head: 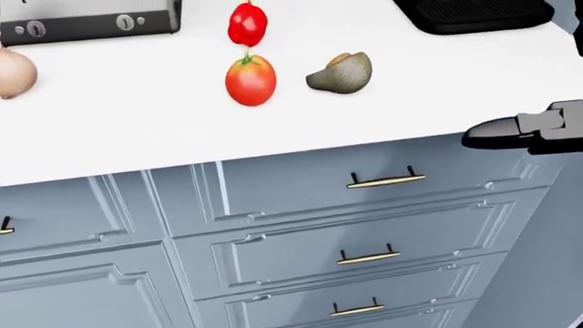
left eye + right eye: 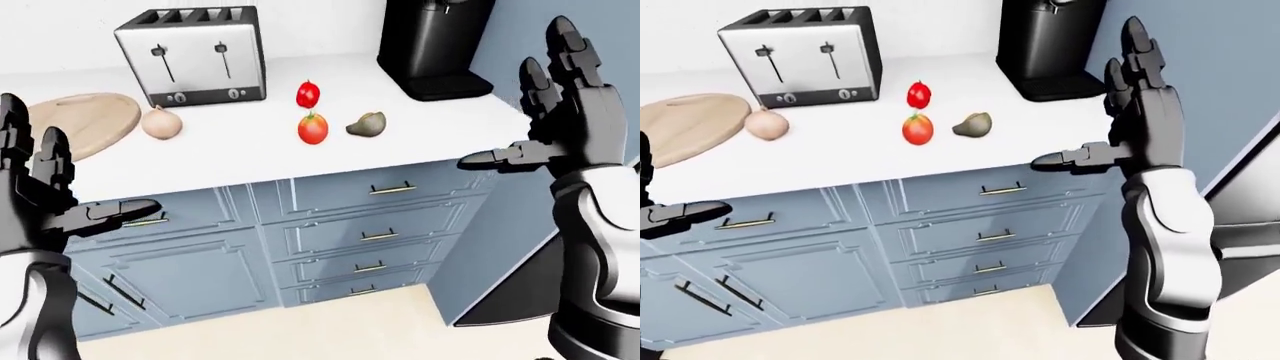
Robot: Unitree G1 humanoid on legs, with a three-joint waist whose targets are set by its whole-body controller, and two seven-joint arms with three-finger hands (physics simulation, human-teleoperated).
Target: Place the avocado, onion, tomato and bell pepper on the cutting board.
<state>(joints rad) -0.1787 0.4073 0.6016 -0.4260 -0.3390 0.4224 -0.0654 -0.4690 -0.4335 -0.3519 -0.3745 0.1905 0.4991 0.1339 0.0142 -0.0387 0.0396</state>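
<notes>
All four vegetables sat on the white countertop (image 2: 420, 124), none yet on the round wooden cutting board (image 2: 75, 120) at the left-eye view's left edge. The onion (image 2: 161, 123) lay just beside the board, below the toaster (image 2: 192, 54); the tomato (image 2: 313, 128), the red bell pepper (image 2: 308, 94) above it and the avocado half (image 2: 367, 124) clustered nearer the black coffee maker (image 2: 432, 45). The onion looked firm with a slippery skin, best cupped round its middle; the tomato seemed soft, needing a light grip on its sides; the avocado's flat cut face would likely keep it from rolling. Both hands were empty, raised short of the counter: the left hand (image 2: 40, 202) and right hand (image 2: 560, 112) had fingers closed together. The board's left part was cut off, and the pepper's shape was too small to judge.
</notes>
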